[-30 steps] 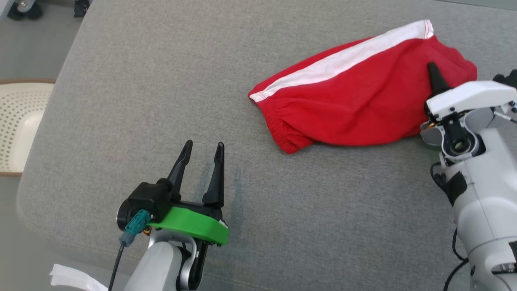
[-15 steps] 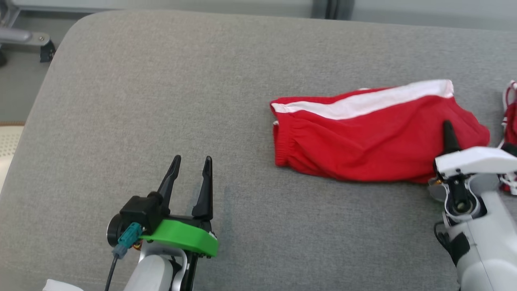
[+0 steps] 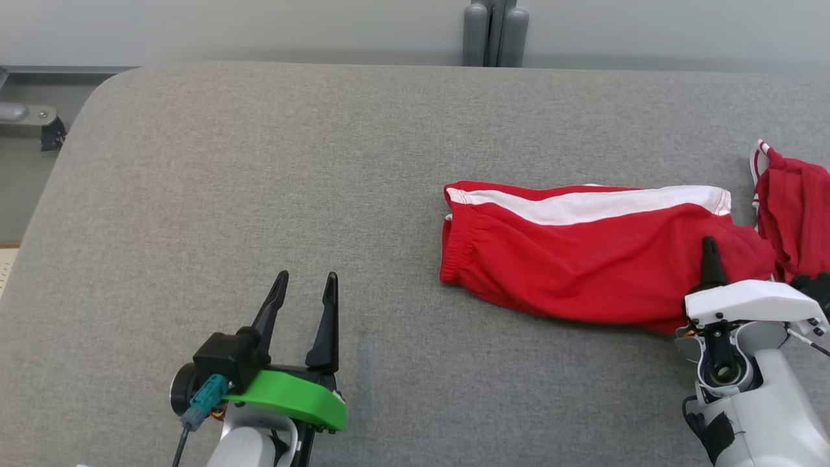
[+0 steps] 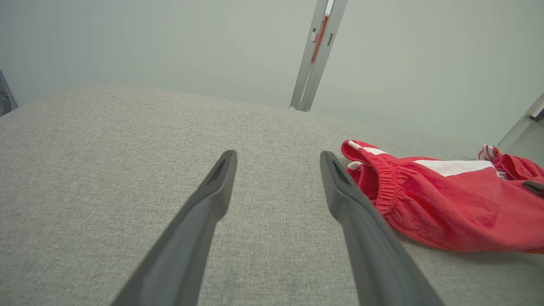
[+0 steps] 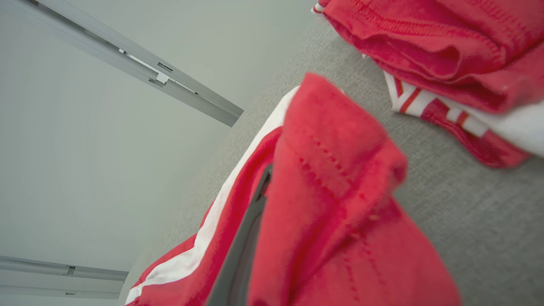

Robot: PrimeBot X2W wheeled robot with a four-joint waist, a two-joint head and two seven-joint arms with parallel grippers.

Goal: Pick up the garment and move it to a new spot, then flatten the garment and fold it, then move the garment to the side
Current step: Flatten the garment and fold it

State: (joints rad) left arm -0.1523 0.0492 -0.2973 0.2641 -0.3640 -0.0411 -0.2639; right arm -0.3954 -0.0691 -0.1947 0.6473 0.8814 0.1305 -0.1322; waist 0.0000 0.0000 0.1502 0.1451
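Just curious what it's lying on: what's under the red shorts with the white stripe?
The grey padded surface lies under the red shorts. At their right end the right gripper is shut on the fabric; anything else beneath is hidden by cloth.

Blk fingers point(image 3: 326, 318), green L mount point(image 3: 292, 397), white R cover point(image 3: 746, 301).

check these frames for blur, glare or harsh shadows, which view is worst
Head view: sharp, soft even light, no glare, only a thin shadow under the red garment. Left wrist view: grey surface weave crisp, left end effector softens toward the lens, wide-angle curving the far edge. Right wrist view: worst, the red garment draped over the right end effector is too close and blurred.
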